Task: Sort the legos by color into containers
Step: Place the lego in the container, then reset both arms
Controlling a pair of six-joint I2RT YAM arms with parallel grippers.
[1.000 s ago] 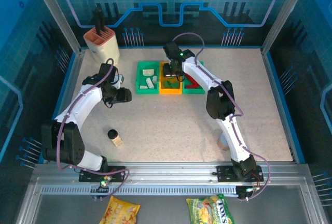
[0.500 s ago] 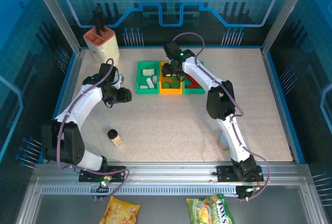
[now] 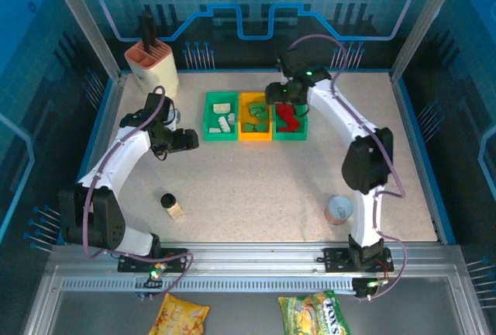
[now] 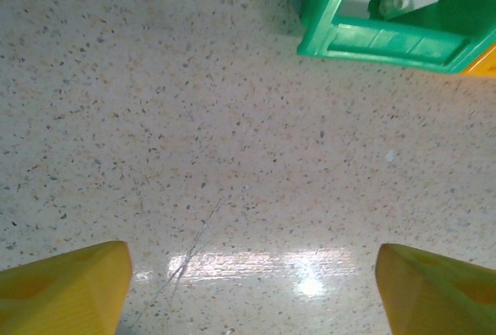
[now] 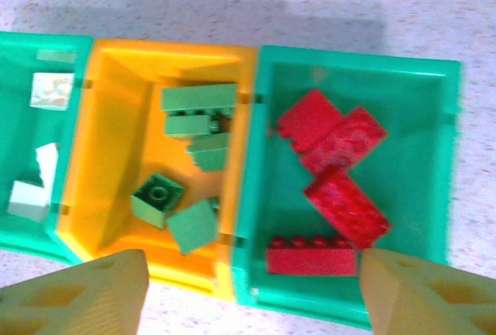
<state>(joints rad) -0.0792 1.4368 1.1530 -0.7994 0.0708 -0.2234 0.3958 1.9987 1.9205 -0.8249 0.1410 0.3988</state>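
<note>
— Your right gripper (image 5: pixel 252 304) stands wide open with nothing between its fingers, looking down on the three small open-top plastic bins (image 3: pixel 255 138). Where was it a second ago?
— Over the orange-yellow middle bin (image 5: pixel 170 52), jaws much closer. It has since swung to the far right and now hangs above the right green bin (image 5: pixel 434 157). Your left gripper (image 4: pixel 252 292) has spread too, and it is empty over the speckled table (image 4: pixel 194 118), near the corner of the left green bin (image 4: pixel 372 40).
— And the bricks?
— You have red oblong plastic bricks (image 5: pixel 341 195) in the right green bin, green bricks (image 5: pixel 198 98) in the orange-yellow one and cream bricks (image 5: pixel 53 89) in the left green bin. From above I find no loose brick on the table, so I judge the sorting finished or all but.
— Anything else?
— The arm's swing has uncovered a round grey cup (image 3: pixel 339 209) at near right.
— Any writing?
— A green packet (image 3: pixel 314 312) at the near edge carries yellow lettering I cannot read surely, and the orange packet (image 3: pixel 180 316) beside it is illegible
</note>
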